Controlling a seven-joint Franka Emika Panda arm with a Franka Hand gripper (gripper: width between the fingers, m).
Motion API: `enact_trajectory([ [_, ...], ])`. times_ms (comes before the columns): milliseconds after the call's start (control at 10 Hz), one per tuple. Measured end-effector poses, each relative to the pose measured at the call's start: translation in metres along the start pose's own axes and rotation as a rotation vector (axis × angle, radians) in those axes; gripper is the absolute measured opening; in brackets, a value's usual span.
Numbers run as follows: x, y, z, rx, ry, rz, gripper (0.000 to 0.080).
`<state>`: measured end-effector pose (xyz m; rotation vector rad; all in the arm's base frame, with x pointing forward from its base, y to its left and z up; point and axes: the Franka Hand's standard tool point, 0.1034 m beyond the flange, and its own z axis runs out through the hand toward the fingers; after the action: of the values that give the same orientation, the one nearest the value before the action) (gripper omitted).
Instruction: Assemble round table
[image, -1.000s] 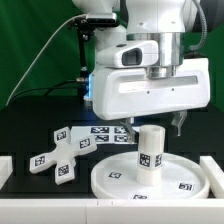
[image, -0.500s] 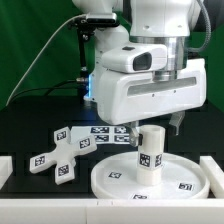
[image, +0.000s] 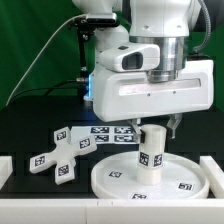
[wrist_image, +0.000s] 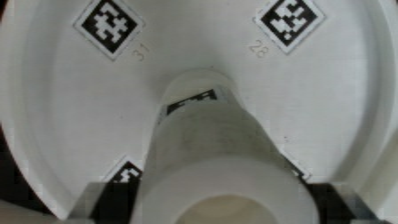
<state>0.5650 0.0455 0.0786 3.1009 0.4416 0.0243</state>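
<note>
The large rimmed round disc (image: 110, 176) lies flat on the black table near the front. The short cylindrical post (image: 151, 155) stands upright on its middle. The cross-shaped foot piece (image: 58, 155) lies loose on the table toward the exterior view's left of the disc. My gripper (image: 156, 127) hangs straight over the post, closed on the post's top, with one finger on each side. In the wrist view the post (wrist_image: 214, 150) fills the space between the dark fingers (wrist_image: 111, 192), with the disc (wrist_image: 71, 110) behind it.
The marker board (image: 105, 132) lies flat behind the disc, partly under my hand. White blocks stand at the table's front corners, at the exterior view's left (image: 5, 170) and right (image: 217, 170). A green wall is behind the arm.
My hand has closed on the post. The post has shifted slightly; the disc and foot piece have not moved.
</note>
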Motion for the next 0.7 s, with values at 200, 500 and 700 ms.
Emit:
enact_trajectory([
  [200,0.0006,0.0,-0.0001,-0.023,0.078,0.175,0.0404],
  [500,0.0007,0.0024,0.0002,-0.021,0.113,0.551,0.0406],
  [700,0.0018,0.007,0.0003,0.011,0.099,0.768,0.0406],
])
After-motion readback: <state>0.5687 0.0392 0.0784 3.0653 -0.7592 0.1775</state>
